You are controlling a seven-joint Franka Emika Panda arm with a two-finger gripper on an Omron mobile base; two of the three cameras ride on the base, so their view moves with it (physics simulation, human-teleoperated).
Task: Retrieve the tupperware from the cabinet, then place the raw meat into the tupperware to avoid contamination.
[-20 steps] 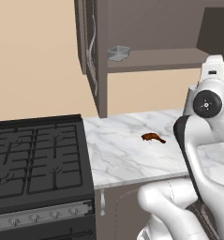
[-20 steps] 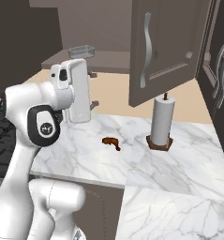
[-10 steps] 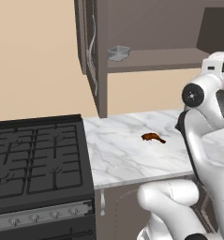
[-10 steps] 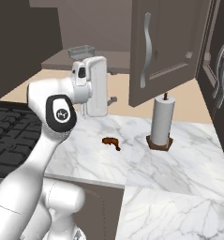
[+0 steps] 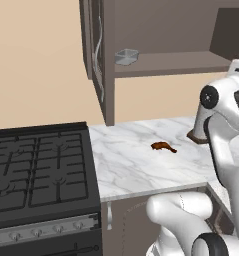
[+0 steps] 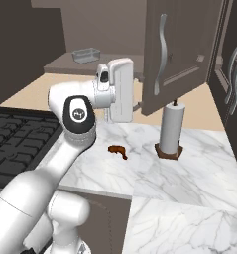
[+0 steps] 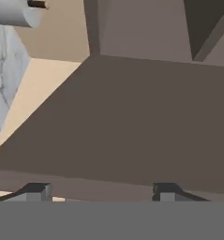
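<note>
Base views: tupperware (image 5: 126, 56) on cabinet (image 5: 161, 65) shelf, raw meat (image 6: 117, 150) on counter. Hand view: gripper (image 7: 100, 191) tips wide apart, holding nothing.

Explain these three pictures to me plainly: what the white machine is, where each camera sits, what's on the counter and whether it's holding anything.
The white machine is a robot arm on a rolling base, in a rendered kitchen. Two pictures come from cameras on that base, one behind the arm on its left, one on its right; both show the same scene. The third looks out from the hand itself, at the underside of the cabinet; the gripper is the two dark tips at the bottom, standing apart with nothing between them. So nothing is held.

On the marble counter lies the raw meat, a small reddish-brown piece, and a paper towel roll stands upright beside it. The tupperware sits on the open cabinet's shelf. A black stove adjoins the counter.
</note>
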